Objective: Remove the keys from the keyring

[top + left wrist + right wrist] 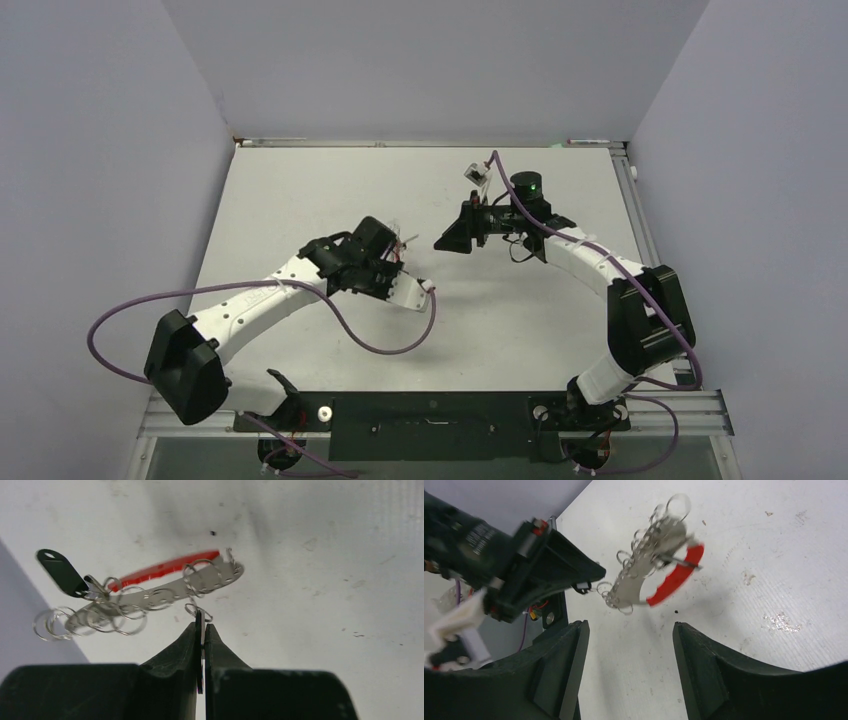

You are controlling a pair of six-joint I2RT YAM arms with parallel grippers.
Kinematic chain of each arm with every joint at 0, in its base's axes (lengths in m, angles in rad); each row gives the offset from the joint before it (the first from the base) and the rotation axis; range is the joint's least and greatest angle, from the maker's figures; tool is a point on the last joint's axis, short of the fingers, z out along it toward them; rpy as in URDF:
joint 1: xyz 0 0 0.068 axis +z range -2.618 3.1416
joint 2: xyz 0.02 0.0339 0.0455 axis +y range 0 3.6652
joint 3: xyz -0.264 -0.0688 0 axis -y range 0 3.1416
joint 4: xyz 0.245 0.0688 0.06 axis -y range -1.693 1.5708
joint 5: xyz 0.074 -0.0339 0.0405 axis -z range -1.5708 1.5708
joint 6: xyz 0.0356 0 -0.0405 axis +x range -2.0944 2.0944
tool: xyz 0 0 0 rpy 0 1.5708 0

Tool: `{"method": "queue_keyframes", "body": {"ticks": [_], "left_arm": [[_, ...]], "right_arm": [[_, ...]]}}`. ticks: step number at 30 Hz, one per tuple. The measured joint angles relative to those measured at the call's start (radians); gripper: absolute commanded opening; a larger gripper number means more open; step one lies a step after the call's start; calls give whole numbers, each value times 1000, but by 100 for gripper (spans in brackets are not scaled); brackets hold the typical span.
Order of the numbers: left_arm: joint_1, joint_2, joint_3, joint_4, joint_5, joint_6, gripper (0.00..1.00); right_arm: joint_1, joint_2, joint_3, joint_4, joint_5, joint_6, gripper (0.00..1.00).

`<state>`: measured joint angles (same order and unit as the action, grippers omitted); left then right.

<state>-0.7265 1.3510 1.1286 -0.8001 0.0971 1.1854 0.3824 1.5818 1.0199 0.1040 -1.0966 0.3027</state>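
Note:
My left gripper (204, 627) is shut on a thin pale key (200, 640), seen edge-on between its jaws. A small wire ring joins that key to the keyring (165, 592), a curved band, part grey and part red, that hangs above the table with several loose wire rings. A dark-headed key (62, 572) hangs at the band's far end. My right gripper (629, 630) is open and empty, a short way from the keyring (649, 570) and facing it. In the top view the left gripper (397, 258) and right gripper (442, 243) are close together at mid-table.
The white table (520, 320) has grey walls at the back and sides. A purple cable (380, 345) loops from the left arm over the table. The left gripper's fingers (574, 570) reach into the right wrist view from the left.

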Motion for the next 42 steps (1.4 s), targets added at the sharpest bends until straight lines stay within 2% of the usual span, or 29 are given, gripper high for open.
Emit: {"method": "queue_keyframes", "body": {"ticks": [3, 6, 12, 22, 36, 42], "left_arm": [[-26, 11, -114, 13, -13, 1, 0], [-28, 54, -157, 14, -14, -13, 0], [-34, 106, -138, 36, 33, -66, 0], [-34, 100, -37, 36, 98, -105, 0], [-32, -89, -128, 102, 113, 120, 0], [-25, -108, -163, 119, 124, 145, 0]], "right_arm": [[-5, 0, -2, 0, 0, -1, 61], [-5, 0, -14, 0, 0, -3, 60], [-5, 0, -68, -2, -10, -11, 57], [15, 0, -104, -8, -19, -73, 54], [137, -6, -103, -27, -27, -212, 50], [180, -6, -98, -17, -29, -217, 45]]}}
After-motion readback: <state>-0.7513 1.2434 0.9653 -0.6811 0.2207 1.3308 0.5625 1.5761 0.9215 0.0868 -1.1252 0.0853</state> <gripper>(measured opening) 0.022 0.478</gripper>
